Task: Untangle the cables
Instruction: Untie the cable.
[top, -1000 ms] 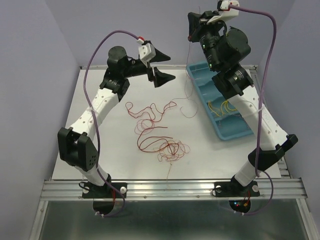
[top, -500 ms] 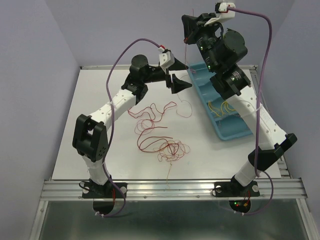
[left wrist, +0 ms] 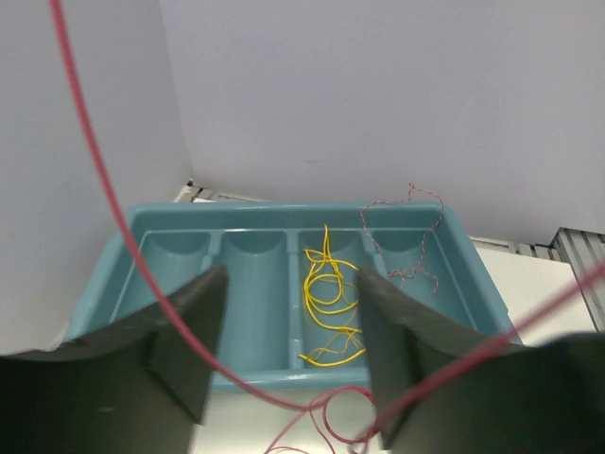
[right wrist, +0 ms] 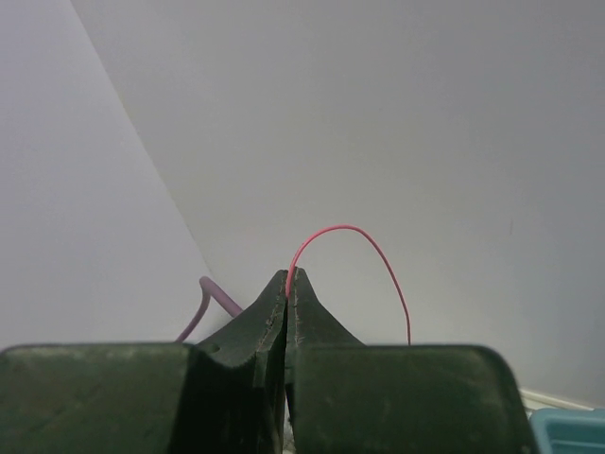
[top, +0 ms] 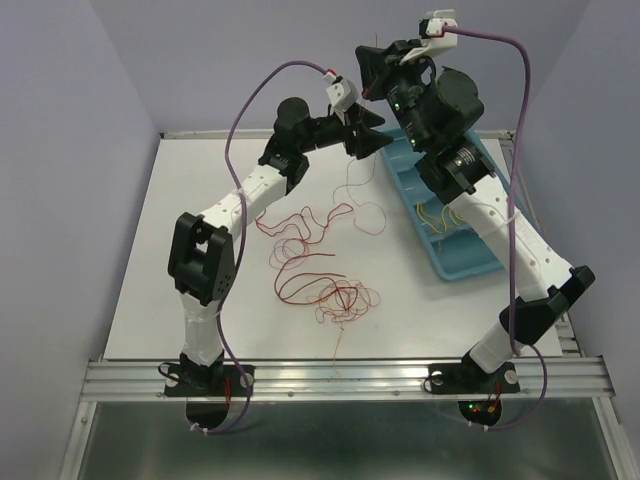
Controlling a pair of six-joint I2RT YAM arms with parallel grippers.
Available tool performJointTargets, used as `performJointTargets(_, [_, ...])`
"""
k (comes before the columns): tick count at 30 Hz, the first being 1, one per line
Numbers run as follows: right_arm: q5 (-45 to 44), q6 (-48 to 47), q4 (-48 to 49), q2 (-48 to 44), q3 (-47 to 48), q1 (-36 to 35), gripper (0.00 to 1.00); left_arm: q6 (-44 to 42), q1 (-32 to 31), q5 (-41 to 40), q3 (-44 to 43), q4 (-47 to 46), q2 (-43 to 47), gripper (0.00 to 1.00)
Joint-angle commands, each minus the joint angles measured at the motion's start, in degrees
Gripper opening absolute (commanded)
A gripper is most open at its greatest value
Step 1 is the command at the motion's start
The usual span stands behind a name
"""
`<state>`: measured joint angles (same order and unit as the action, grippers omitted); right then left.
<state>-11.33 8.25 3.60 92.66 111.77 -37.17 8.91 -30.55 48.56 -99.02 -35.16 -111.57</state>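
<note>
R end effector [right wrist: 288, 276] clamped on thin red wire strand [right wrist: 364, 235]; L end effector [left wrist: 290, 284] wide, empty: centre strand, close gently.

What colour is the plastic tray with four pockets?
Teal blue. The long plastic compartment tray shows best in the left wrist view.

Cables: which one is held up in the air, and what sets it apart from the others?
The red cable pinched by the shut fingers of the right gripper; the tangle lies on the table and the yellow cable sits in the tray.
</note>
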Motion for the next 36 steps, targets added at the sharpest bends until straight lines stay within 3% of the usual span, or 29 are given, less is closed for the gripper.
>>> performJointTargets(1, [0.35, 0.89, 4.49, -3.80, -0.67, -0.19, 0.01, -0.73, -0.39, 0.49, -3.46, -0.71, 0.21, 0.57])
performJointTargets(2, [-0.70, 0.63, 4.58, -4.33, -0.76, -0.19, 0.01, -1.17, -0.39, 0.84, -2.94, -0.09, 0.21, 0.48])
performJointTargets(6, [-4.74, -0.51, 5.72, -6.43, -3.03, -0.27, 0.01, -4.24, -0.22, 2.24, 1.72, 0.18, 2.23, 0.29])
performJointTargets(7, [-6.84, -0.78, 6.07, -6.96, -3.74, -0.27, 0.00, -4.94, -0.22, 2.42, 3.99, 0.18, 3.45, 0.16])
performJointTargets(9, [-8.61, -1.39, 7.30, -9.16, -6.63, -0.19, 0.01, -6.26, -0.13, 2.34, 7.33, 0.18, 5.04, 0.02])
performJointTargets(12, [-11.77, -1.05, 7.48, -12.49, -11.28, -0.27, 0.01, -8.29, 0.66, 1.90, 9.54, 0.44, 8.46, 0.00])
performJointTargets(15, [-22.04, 1.41, 7.39, -18.02, -17.26, -0.19, 0.01, -8.64, 2.59, 1.63, 7.98, 3.85, 11.28, 0.00])
performJointTargets(17, [-30.98, 1.25, 7.30, -20.23, -23.15, -0.01, 0.01, -10.30, 4.35, 3.99, 5.96, 10.52, 12.51, 0.00])
performJointTargets(21, [-36.12, 1.85, 4.86, -24.28, -32.30, 0.87, 0.01, -19.34, 5.32, 3.84, -1.67, 27.91, 14.18, 0.00])
performJointTargets(28, [-27.80, 8.18, -2.19, -24.28, -45.73, 3.33, 0.01, -32.52, 5.32, -5.72, -8.63, 52.53, 18.84, 0.00])
performJointTargets(32, [-12.43, 7.84, -1.49, -21.83, -50.59, 4.47, 0.01, -37.29, 5.32, -12.07, -13.73, 59.91, 19.02, 0.00])
performJointTargets(34, [-0.51, 6.09, -0.70, -19.02, -51.03, 4.38, 0.01, -39.92, 5.32, -14.18, -18.65, 65.27, 17.89, 0.00])
performJointTargets(36, [3.99, 5.81, 0.70, -17.61, -51.29, 4.47, 0.01, -41.42, 5.32, -15.07, -21.64, 68.10, 17.26, 0.00])
